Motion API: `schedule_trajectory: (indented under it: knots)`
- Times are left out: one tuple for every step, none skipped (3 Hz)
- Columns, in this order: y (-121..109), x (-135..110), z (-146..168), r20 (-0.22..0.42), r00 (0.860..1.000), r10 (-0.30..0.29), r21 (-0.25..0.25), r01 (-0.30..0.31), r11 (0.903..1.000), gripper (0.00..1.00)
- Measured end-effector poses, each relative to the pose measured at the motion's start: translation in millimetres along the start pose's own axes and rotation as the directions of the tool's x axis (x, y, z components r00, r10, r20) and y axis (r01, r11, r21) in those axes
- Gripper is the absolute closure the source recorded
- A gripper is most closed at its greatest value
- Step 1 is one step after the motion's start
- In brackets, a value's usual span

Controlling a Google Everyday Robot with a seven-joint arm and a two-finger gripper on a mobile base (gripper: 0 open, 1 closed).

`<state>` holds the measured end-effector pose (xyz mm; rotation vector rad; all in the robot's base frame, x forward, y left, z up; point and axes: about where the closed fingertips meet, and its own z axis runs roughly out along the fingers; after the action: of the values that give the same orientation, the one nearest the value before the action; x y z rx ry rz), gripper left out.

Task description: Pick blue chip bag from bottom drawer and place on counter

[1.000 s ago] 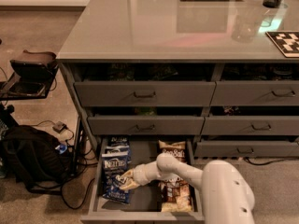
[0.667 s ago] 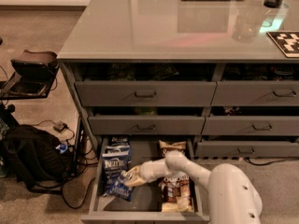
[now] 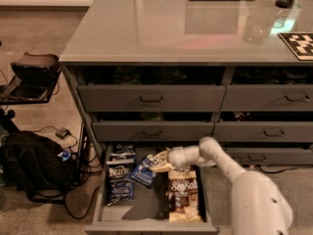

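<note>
While hanging over open bottom drawer [image 3: 146, 227], my gripper [image 3: 162, 162] pinches blue chip bag [image 3: 143, 171] by corner; bag tilted, btwn Kettle bag [image 3: 120, 178] & Sea Salt bag [image 3: 183, 196].

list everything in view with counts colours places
counter: one, pale grey-green, atop cabinet
closed drawers: several, grey, dark handles
bottom drawer: one, grey, pulled open
blue chip bag: one, dark blue, tilted in gripper
other blue bags: at least two, drawer's left
Sea Salt bag: one, brown-cream, drawer's right
backpack: one, black, floor left
checkerboard: one, black-white, counter's right edge
arm: one, white, from lower right
gripper: one, cream, over drawer, shut on blue chip bag
</note>
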<state>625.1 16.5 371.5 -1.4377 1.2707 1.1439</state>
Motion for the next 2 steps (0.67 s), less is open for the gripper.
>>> schedule_trajectory:
  knots:
    - [31, -89, -63, 0.036, 0.988, -0.149, -0.051, 0.15, 0.9873, 1.0]
    - [65, -127, -93, -0.009, 0.971, -0.239, -0.024, 0.239, 0.9708, 1.0]
